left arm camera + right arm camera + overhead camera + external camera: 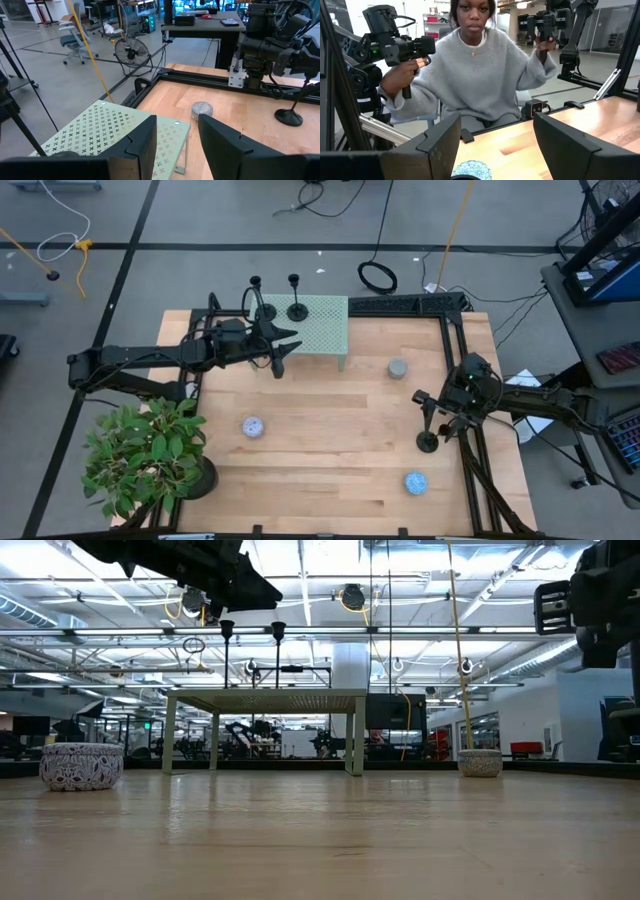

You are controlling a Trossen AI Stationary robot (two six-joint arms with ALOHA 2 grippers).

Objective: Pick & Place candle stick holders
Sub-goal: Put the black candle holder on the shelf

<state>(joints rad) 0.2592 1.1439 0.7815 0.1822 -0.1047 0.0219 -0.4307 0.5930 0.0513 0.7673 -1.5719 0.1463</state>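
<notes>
Two black candle stick holders (262, 308) (297, 307) stand by their round bases on the far left part of a small pale green perforated table (325, 330); they also show in the low view (227, 640) (278, 640). A third holder (428, 438) stands by its base on the wooden table at the right (288, 116). My left gripper (285, 348) (177, 145) is open and empty, in the air at the green table's near left side. My right gripper (452, 428) (495, 145) is open and empty, just right of the third holder, whose top shows between its fingers.
A patterned bowl (253, 427) sits mid-left, a grey one (398, 368) right of the green table, a blue one (415, 482) near the front right. A potted plant (150, 450) fills the near left corner. A person sits beyond the table's near edge (475, 75).
</notes>
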